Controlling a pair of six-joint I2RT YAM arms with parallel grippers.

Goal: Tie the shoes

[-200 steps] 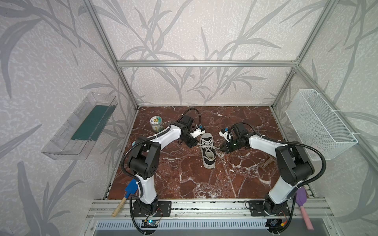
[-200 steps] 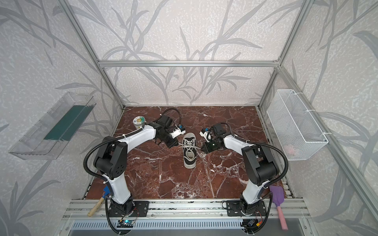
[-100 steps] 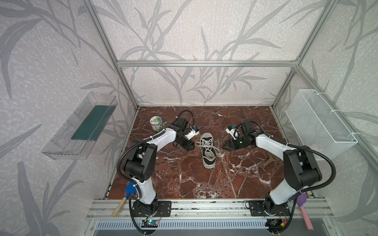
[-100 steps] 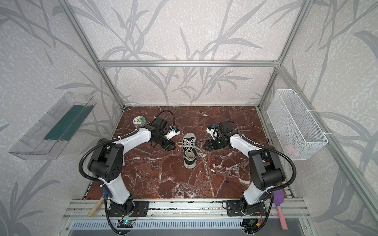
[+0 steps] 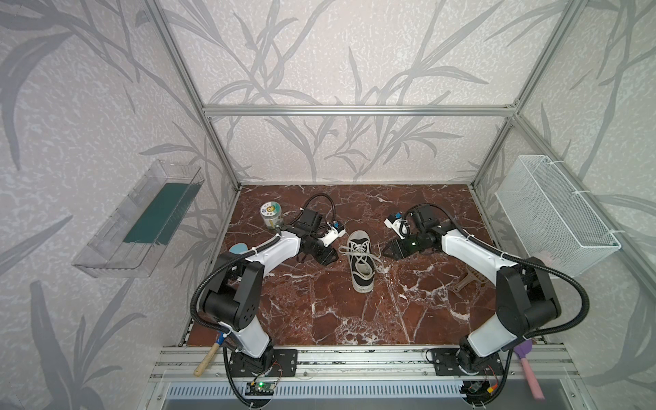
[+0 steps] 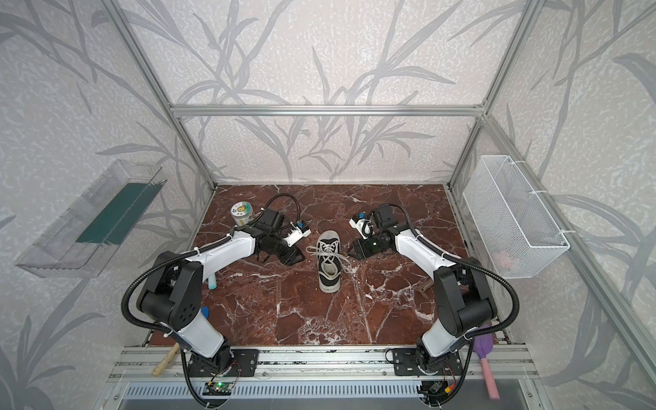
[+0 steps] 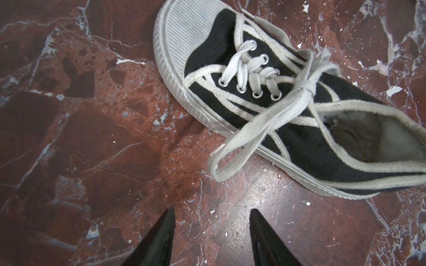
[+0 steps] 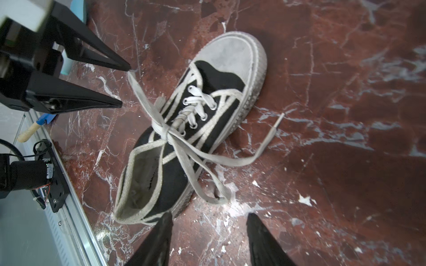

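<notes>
- The shoe (image 5: 361, 264) (image 6: 329, 262) stands upright on its sole in the middle of the marble table (image 5: 319, 319), toe pointing to the far side and heel to the near side.
- It is black with a white toe cap and a white sole.
- Its white laces (image 7: 265, 119) meet in a knot (image 7: 307, 86) over the tongue.
- From the knot one loop (image 8: 138, 92) runs out to the left past the sole, raised above the table.
- On the right a second loop (image 8: 207, 184) and a loose end (image 8: 265, 142) lie on the table beside the sole.
- The left gripper (image 5: 329, 256) (image 8: 125, 86) sits low, just left of the shoe, with its fingers spread apart and nothing between them.
- In the right wrist view the tip of the left loop lies just beside one left finger (image 8: 110, 61); I cannot tell whether they touch.
- The right gripper (image 5: 386, 252) (image 8: 209, 215) sits low, just right of the shoe, with its fingers also spread and empty.
- In the right wrist view the right loop lies near its fingertips, apart from them.
- A small can (image 5: 271, 213) stands at the far left of the table, behind the left arm.
- A brown tool (image 5: 468, 280) lies on the right of the table, near the right arm.
- A wire basket (image 5: 553, 213) hangs on the right wall and a clear tray (image 5: 138, 220) on the left wall.
</notes>
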